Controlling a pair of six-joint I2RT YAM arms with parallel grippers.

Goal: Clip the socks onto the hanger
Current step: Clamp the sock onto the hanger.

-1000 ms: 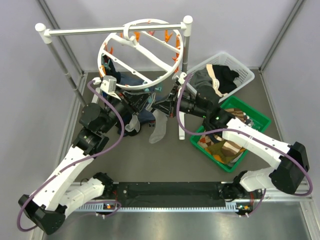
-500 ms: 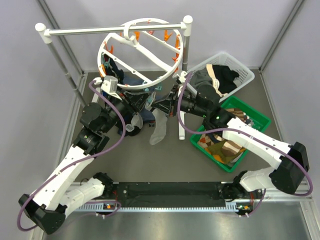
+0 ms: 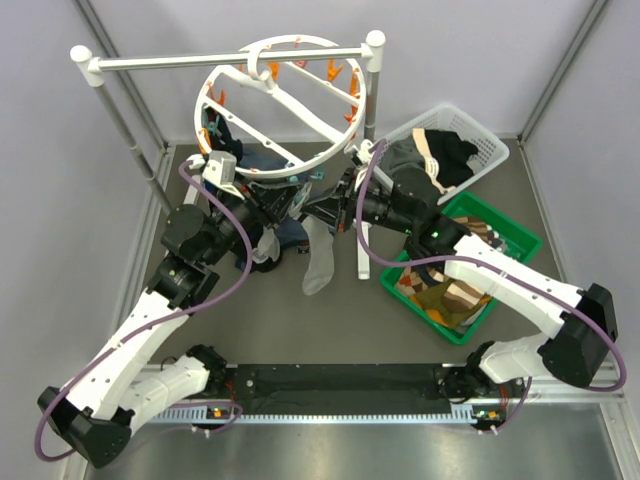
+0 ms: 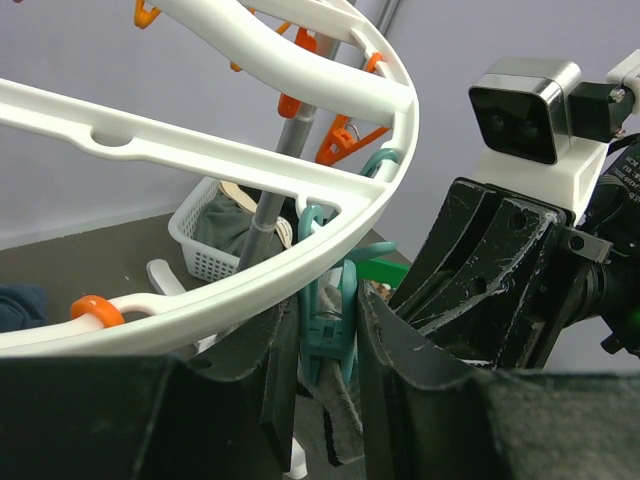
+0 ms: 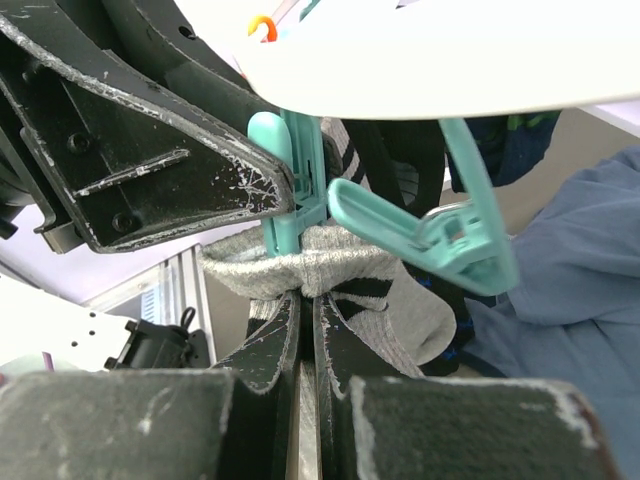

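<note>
The round white hanger hangs from the rack bar, with orange and teal clips round its rim. My left gripper is under the ring's near edge; in the left wrist view its jaws press both sides of a teal clip, with grey fabric below it. My right gripper faces it and is shut on the cuff of a light grey sock, held up against that clip. The sock's foot dangles below. Dark socks hang at the ring's left.
A second teal clip hangs just right of the sock. A blue-grey garment lies behind. The white rack's right post stands close to my right arm. A white basket and a green bin hold clothes at right.
Both grippers stay at the ring's near edge. The dangling grey sock has shifted slightly down and to the right; the right gripper nudged a little toward the ring.
</note>
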